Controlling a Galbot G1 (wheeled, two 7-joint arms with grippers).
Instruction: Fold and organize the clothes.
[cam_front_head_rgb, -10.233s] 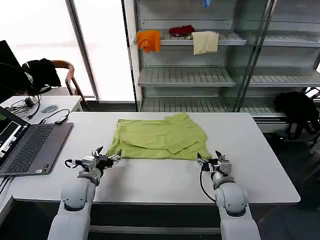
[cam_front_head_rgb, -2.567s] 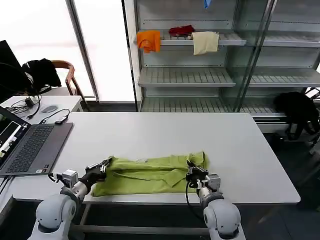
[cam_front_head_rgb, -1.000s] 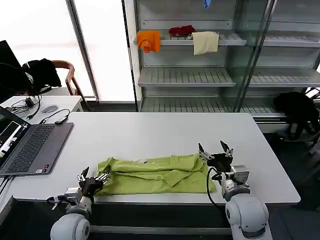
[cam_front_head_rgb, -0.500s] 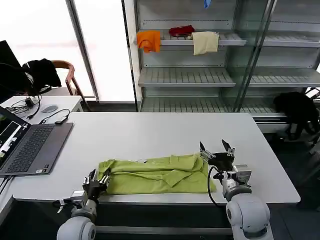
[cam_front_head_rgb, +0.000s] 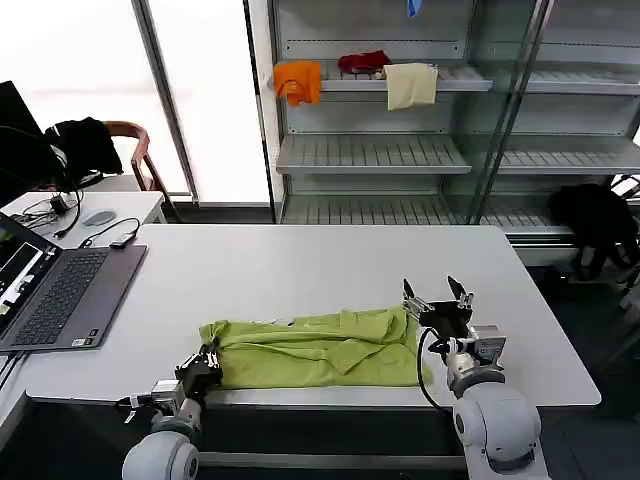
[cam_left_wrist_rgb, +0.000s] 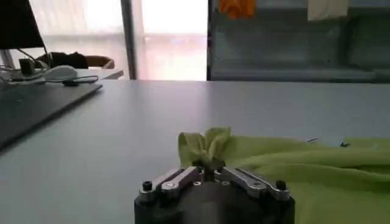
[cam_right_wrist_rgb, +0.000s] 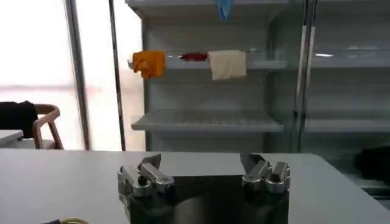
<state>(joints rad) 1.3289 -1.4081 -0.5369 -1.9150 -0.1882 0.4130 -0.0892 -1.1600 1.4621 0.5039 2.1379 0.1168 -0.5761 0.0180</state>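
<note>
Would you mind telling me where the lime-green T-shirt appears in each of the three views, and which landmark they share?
Head view: the T-shirt lies folded into a band along the table's near edge, between the two grippers.
Left wrist view: its bunched end sits just ahead of the left gripper.
Right wrist view: not in it.
Shared landmark: the orange cloth on the shelf.

A laptop (cam_front_head_rgb: 60, 290) lies open on the white table (cam_front_head_rgb: 300, 265); cloths (cam_front_head_rgb: 297, 80) hang on shelves.

The left tool (cam_front_head_rgb: 207, 361) pinches the folded lime-green T-shirt (cam_front_head_rgb: 315, 348); the right tool (cam_front_head_rgb: 437, 297) hovers spread beside it.
</note>
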